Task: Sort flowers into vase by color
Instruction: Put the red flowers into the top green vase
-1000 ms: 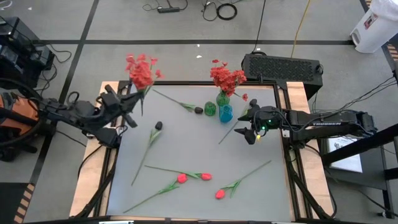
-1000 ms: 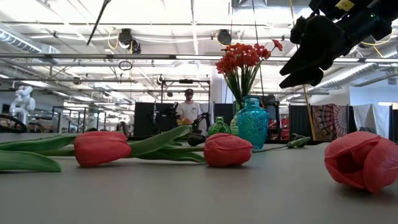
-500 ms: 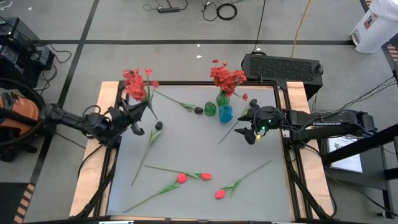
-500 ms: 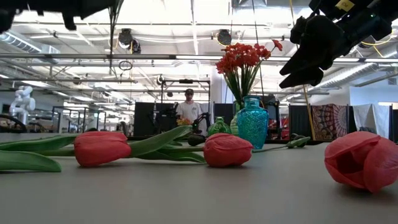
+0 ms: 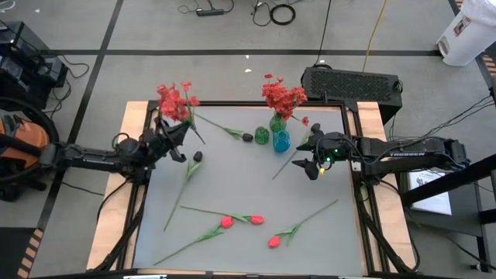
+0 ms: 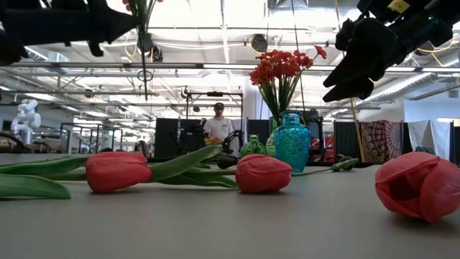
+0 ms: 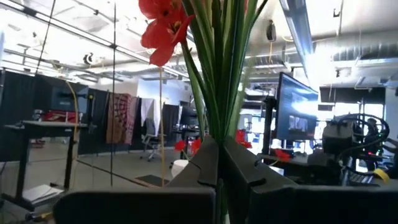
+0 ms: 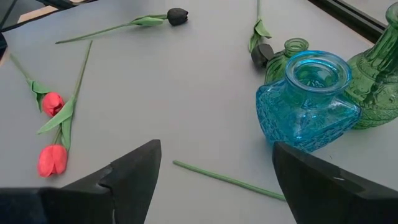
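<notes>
One bunch of red clustered flowers (image 5: pixel 175 102) clamped in left gripper (image 5: pixel 172 141), above left rear corner of table (image 5: pixel 325 240). Fingers (image 7: pixel 205 163) pinched tight on green stems in left wrist view, no gap showing. Stems near upright, blossoms on top, cut ends below the jaws and out of sight in wrist view.

Right gripper (image 5: pixel 313 161) parked over right side of table, just beside blue vase (image 5: pixel 281 141). Jaws wide apart, holding nothing; only a loose green stem (image 8: pixel 231 180) on the table beneath.

Green vase (image 5: pixel 277 122) at rear centre, already with red blossoms of the same kind, so probably the target for this bunch. Lies well apart from left gripper, straight across toward the right arm's side. Small green vase (image 5: pixel 262 136) and blue vase touching or nearly touching it in front.

Key relation, as a judgement: long axis of bunch vertical, matching vase mouth, so needs sideways carry, then straight drop of the ends into the neck. Right gripper far nearer that vase, but idle. Risk: crowded neck, plus knocking the small vases.

Elsewhere on table: three dark buds (image 5: pixel 198 156), three tulips (image 5: pixel 227 222) near the front, all lying flat.
</notes>
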### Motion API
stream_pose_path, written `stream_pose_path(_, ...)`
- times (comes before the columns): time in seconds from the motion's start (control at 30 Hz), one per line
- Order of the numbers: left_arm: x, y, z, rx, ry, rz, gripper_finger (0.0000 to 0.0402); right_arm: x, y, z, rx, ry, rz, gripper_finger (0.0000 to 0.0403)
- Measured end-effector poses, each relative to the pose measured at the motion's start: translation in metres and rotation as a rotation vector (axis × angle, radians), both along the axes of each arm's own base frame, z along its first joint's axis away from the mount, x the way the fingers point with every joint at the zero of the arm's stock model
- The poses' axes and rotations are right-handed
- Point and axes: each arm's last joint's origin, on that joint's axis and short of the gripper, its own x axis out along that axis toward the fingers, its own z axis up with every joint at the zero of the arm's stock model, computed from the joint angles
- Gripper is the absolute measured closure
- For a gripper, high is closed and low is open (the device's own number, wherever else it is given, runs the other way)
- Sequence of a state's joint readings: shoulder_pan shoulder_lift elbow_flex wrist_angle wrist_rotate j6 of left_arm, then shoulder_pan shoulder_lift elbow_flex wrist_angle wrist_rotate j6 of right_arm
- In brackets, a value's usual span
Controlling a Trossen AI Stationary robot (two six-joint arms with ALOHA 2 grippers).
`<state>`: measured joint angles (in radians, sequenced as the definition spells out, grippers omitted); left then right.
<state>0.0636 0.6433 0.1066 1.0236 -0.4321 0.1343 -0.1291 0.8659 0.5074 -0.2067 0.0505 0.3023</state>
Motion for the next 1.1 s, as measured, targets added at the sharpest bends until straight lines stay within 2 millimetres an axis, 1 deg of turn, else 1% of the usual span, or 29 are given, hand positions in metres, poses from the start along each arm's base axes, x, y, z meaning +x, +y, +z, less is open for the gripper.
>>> stream_pose_path(0.17,0.008,0.009,-0.004,-0.013,-0.006,-0.037,0.0394,0.0,0.0,0.0,0.0,0.0,0.0,0.0103)
stream_pose_path(0.37,0.025,0.016,0.001,0.013,0.021,-0.071,0.0394,0.0,0.0,0.0,0.0,0.0,0.0,0.0103)
stream_pose_path(0.57,0.053,0.024,0.007,0.019,0.07,-0.09,0.0394,0.0,0.0,0.0,0.0,0.0,0.0,0.0103)
stream_pose_path(0.7,0.069,0.03,0.01,0.034,0.023,-0.08,0.0394,0.0,0.0,0.0,0.0,0.0,0.0,0.0103)
stream_pose_path(0.87,0.085,0.039,0.007,0.061,-0.046,-0.07,0.0394,0.0,0.0,0.0,0.0,0.0,0.0,0.0103)
stream_pose_path(1.03,0.11,0.051,0.001,0.059,-0.03,-0.053,0.0394,0.0,0.0,0.0,0.0,0.001,0.0,0.0103)
stream_pose_path(1.1,0.12,0.056,0.002,0.072,-0.031,-0.066,0.0394,0.0,0.0,0.0,0.0,0.0,0.0,0.0103)
